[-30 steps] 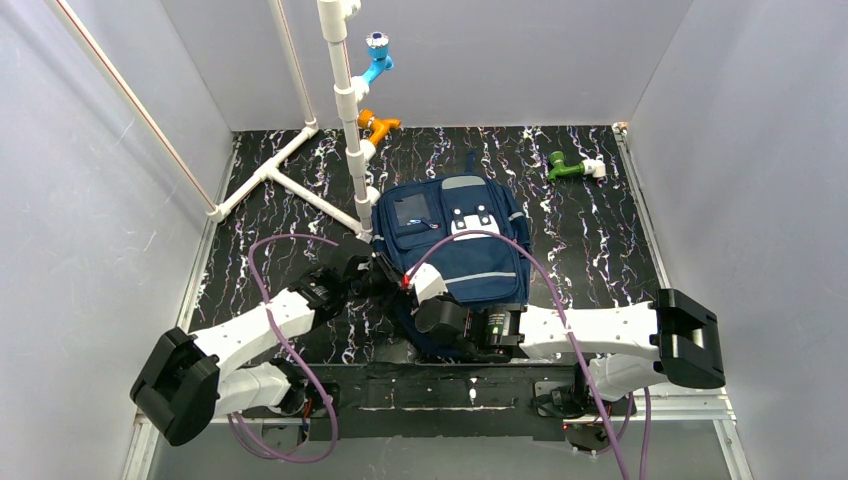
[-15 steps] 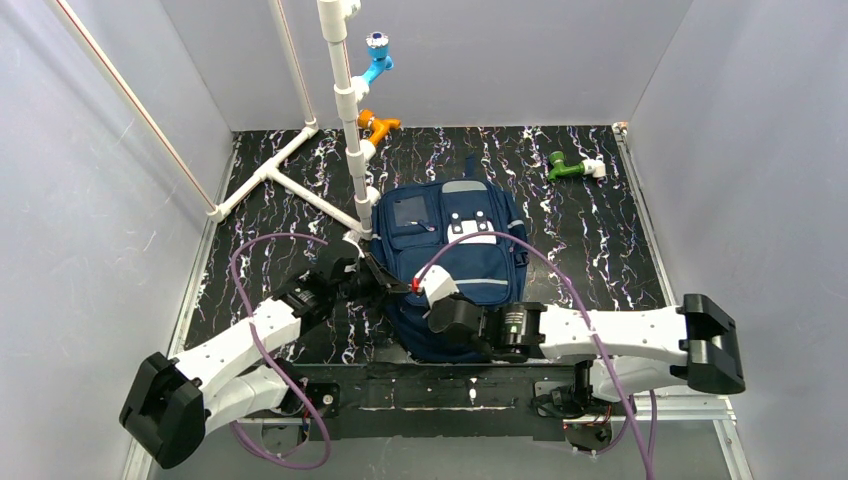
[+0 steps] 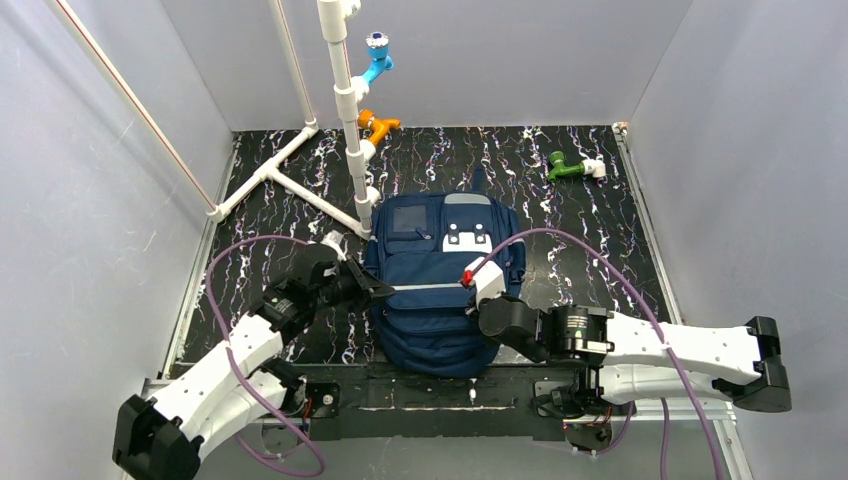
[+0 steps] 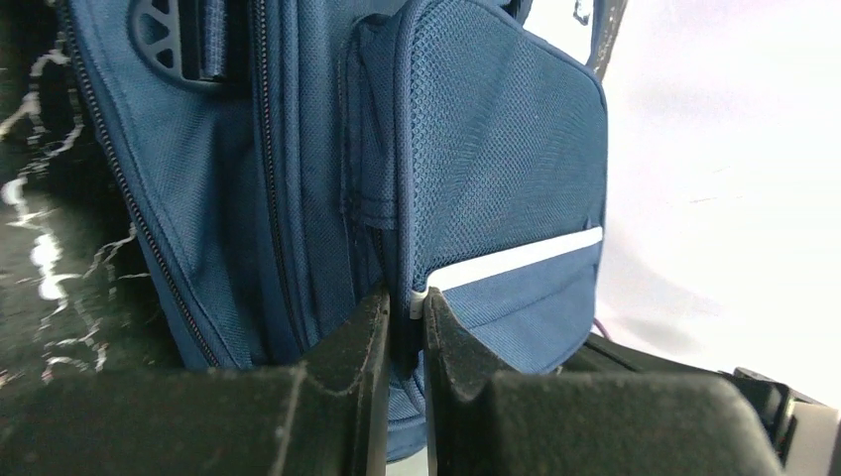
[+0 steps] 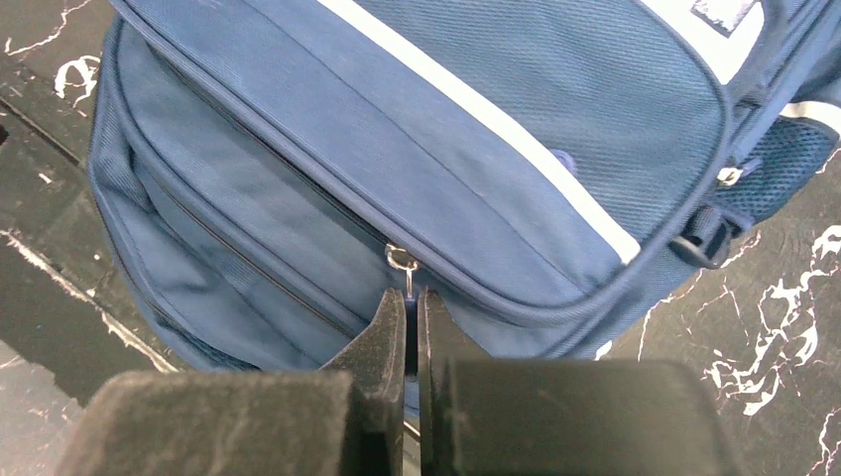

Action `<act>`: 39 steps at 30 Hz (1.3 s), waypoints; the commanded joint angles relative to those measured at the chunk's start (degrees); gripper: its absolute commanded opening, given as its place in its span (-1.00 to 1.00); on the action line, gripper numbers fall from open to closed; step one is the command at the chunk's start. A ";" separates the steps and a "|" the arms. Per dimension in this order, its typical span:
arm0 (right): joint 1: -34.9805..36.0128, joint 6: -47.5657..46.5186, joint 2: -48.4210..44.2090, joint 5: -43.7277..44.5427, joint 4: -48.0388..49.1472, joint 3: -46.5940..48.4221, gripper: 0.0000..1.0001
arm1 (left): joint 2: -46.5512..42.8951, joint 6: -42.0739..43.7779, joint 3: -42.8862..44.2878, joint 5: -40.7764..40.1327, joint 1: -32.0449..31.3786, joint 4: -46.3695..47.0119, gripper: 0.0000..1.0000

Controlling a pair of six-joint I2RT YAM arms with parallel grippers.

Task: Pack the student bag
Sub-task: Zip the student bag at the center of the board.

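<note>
Across the middle of the black marbled table (image 3: pixel 600 230) lies the student bag (image 3: pixel 440 335), flat with its front pockets up. At its left side the left claw (image 4: pixel 407 302) is clenched on a pocket seam (image 4: pixel 401 198). The right claw (image 5: pixel 411 297) pinches a zip pull (image 5: pixel 403 261).

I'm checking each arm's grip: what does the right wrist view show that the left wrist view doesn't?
Only the right wrist view: the right gripper pinching a zipper pull, and a corner of the white patch. Only the left wrist view: the left gripper shut on the edge of the front pocket. Both: the navy student bag and its grey stripe.
</note>
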 commanded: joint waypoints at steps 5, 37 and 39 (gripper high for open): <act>-0.02 -0.16 -7.37 6.46 -3.64 -0.11 -0.97 | -7.47 11.14 6.04 -12.47 3.81 -19.80 -1.00; -0.20 -7.78 0.53 -2.38 12.94 0.29 -0.97 | 0.94 18.56 22.50 -20.11 -3.13 -33.63 0.15; -0.28 -7.43 0.12 -2.39 12.98 -0.30 -0.97 | -1.47 17.62 21.72 -20.95 -3.13 -33.01 0.15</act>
